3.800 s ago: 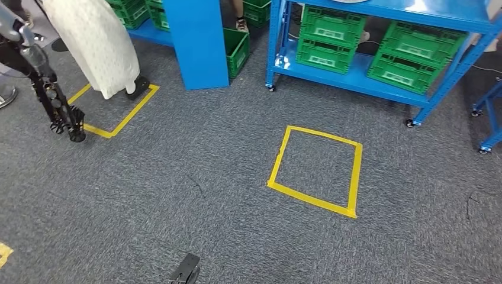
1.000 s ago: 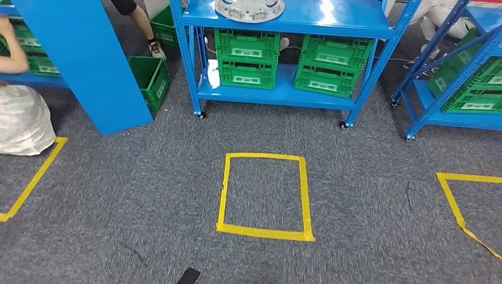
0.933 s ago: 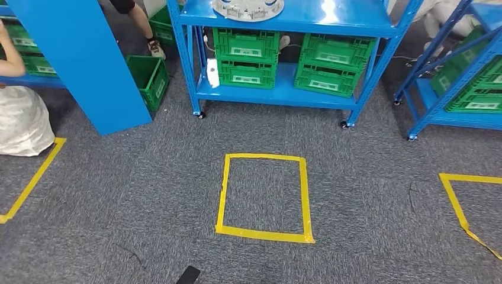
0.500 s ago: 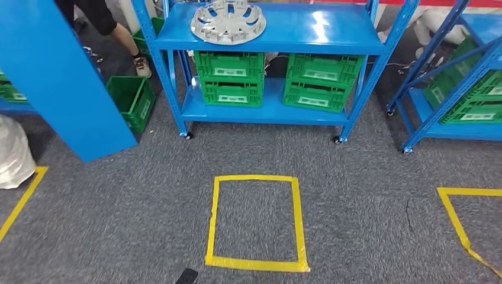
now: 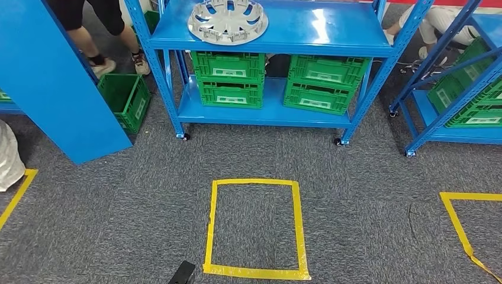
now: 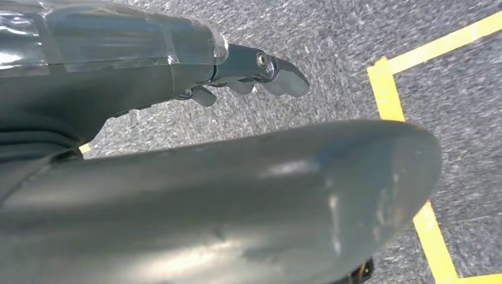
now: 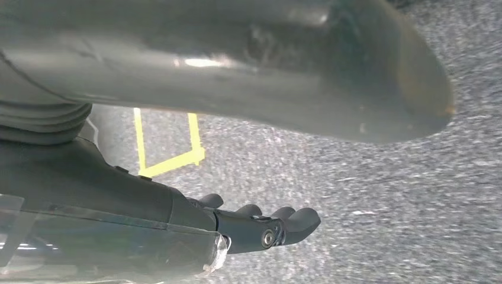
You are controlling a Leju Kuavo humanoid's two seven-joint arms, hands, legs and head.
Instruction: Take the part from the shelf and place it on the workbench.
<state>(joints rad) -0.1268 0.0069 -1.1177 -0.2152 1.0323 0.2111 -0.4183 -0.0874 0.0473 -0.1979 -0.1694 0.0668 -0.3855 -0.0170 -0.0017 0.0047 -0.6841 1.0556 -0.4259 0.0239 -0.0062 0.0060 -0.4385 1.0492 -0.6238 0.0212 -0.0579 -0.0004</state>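
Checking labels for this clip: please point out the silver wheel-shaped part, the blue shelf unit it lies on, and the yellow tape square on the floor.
silver wheel-shaped part (image 5: 228,21), head view, on its hub.
blue shelf unit (image 5: 331,29), head view, bare top shelf surface.
yellow tape square (image 5: 254,271), head view, near edge strip.

Grey carpet (image 5: 148,195) with yellow tape squares (image 5: 253,228); blue racks (image 5: 414,71) hold green crates (image 5: 322,83).

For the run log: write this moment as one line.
stage: facing shelf | part: on top shelf, untouched | left hand: empty, over floor | right hand: empty, over floor
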